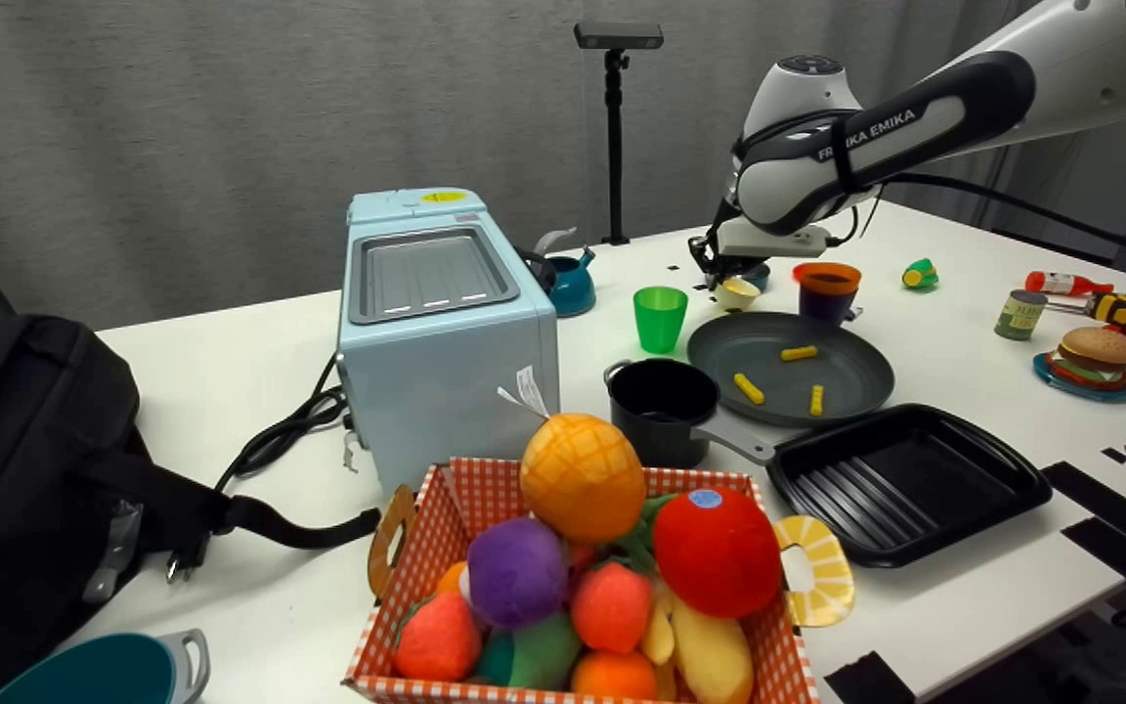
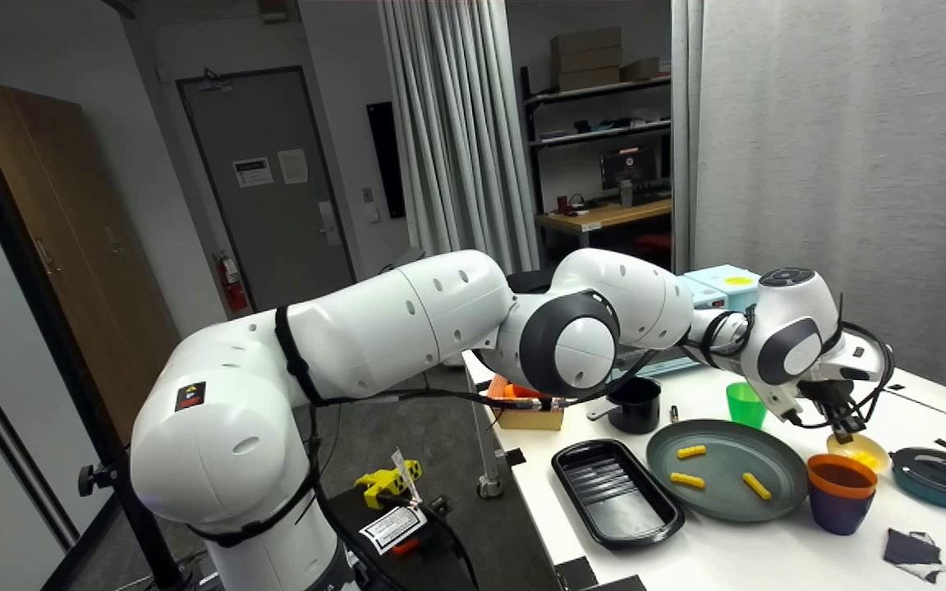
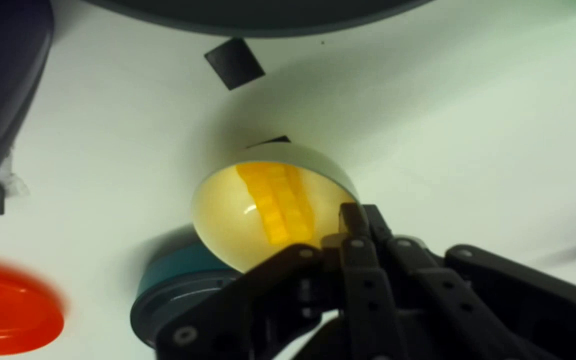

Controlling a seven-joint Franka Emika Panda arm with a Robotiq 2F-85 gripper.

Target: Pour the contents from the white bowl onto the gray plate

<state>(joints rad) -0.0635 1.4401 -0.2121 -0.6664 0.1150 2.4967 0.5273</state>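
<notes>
On the white surface (image 1: 964,381), the gray plate (image 2: 723,455) is set flat. The end effector (image 3: 365,217) is clenched on the rim of the white bowl (image 3: 228,210). The bowl is placed beside the plate, not over it; whether it is lifted cannot be told. Contents (image 3: 283,200) bunched in the bowl, count unclear; three loose yellow sticks (image 2: 687,480) spread on the plate. Grasp judged done; bowl yet to be brought over and tipped.
</notes>
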